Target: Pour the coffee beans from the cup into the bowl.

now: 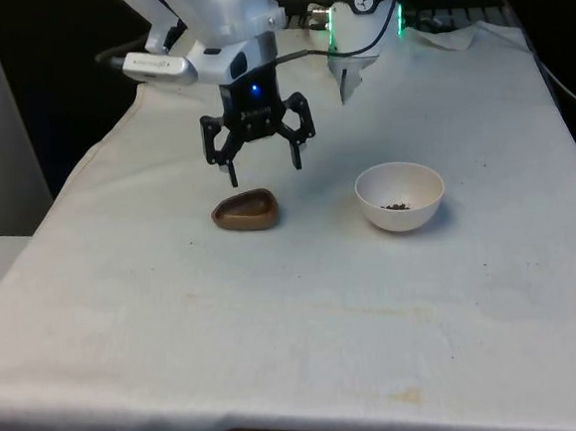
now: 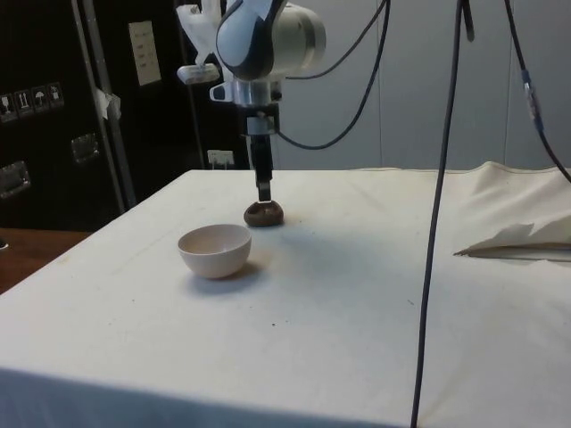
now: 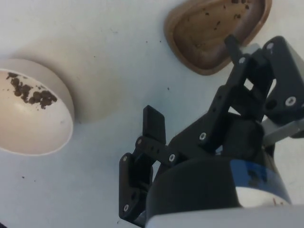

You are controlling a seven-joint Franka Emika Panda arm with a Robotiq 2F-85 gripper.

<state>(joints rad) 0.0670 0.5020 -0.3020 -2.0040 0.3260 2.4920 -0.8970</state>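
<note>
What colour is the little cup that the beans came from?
Brown, like wood: the cup shows best in the front view, standing under the open gripper.

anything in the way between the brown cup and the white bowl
Nothing visible. The brown cup sits on the cloth with bare cloth between it and the white bowl, which lies toward the front view's right. The gripper hangs open just above the cup, holding nothing.

White-clothed table (image 1: 279,356), brown cup (image 1: 245,212), white bowl (image 1: 399,196), perhaps folded cloth (image 2: 526,241)
</note>
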